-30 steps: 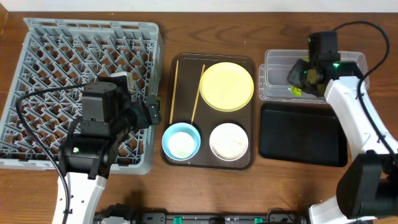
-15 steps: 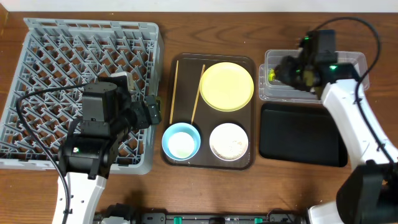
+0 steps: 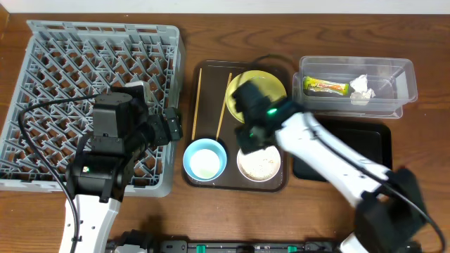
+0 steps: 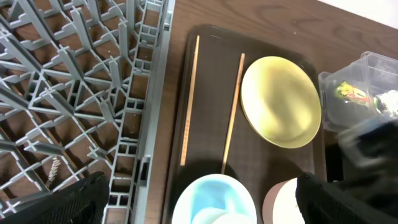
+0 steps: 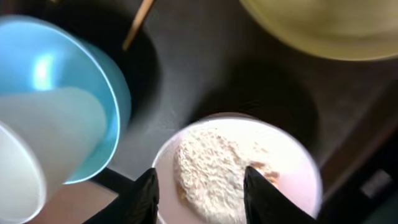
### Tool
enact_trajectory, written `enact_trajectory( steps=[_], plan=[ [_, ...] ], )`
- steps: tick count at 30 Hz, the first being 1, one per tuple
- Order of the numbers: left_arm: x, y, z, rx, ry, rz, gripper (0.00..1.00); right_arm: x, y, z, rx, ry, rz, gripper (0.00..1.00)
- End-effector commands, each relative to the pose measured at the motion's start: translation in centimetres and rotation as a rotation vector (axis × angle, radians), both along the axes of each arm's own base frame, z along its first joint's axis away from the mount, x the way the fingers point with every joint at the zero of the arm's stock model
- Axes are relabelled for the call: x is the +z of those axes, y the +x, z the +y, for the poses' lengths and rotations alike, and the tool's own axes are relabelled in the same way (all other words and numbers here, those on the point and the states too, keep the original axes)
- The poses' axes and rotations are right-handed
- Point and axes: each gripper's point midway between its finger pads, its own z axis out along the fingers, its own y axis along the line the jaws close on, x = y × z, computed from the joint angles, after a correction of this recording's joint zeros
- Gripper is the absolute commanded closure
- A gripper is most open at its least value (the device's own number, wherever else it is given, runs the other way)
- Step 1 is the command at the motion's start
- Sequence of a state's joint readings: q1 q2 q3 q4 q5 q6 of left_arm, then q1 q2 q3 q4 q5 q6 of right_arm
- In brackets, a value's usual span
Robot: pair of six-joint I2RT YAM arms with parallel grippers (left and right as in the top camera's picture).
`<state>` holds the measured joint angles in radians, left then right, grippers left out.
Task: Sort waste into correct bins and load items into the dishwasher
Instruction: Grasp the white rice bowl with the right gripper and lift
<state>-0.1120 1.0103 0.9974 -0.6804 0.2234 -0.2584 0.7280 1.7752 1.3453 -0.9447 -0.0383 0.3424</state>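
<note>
The white bowl (image 3: 259, 163) w/ the heap of grains (image 5: 211, 165) is sitting at the near-right corner of the brown serving tray (image 3: 209, 98), mid-counter (image 3: 281, 28) toward the near edge. The right hand (image 5: 202, 190) is hovering directly over it, fingers (image 5: 146, 193) apart, one on either side of the heap; whether they're touching the bowl can't be told. Just left of it the light blue bowl (image 3: 204, 159) is holding the white cup (image 5: 50, 143). The yellow plate (image 3: 271, 84) is lying at the tray's far-right corner, two chopsticks (image 3: 197, 102) beside it. Toward the counter's far-right corner the wrapper (image 3: 325, 86) and tissue (image 3: 361, 88) are lying in the clear tub (image 3: 404, 77); the black tray (image 3: 365, 137) is sitting just nearer, partly under the arm. The dish rack (image 3: 70, 63) is filling the left side, w/ the left hand (image 3: 171, 126) hanging over its right edge, fingers wide apart, holding nothing.
</note>
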Motion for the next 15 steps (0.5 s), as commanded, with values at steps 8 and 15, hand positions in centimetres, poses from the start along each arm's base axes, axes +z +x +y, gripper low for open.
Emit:
enact_trajectory(
  steps=[8, 15],
  plan=[
    [0.8, 0.2, 0.0, 0.000, -0.004, -0.017, 0.04, -4.7, -2.3, 2.9, 0.255, -0.056, 0.059, 0.62],
    [0.8, 0.2, 0.0, 0.000, -0.004, -0.017, 0.04, -7.1, -2.1, 0.9, 0.092, -0.156, 0.108, 0.74]
  ],
)
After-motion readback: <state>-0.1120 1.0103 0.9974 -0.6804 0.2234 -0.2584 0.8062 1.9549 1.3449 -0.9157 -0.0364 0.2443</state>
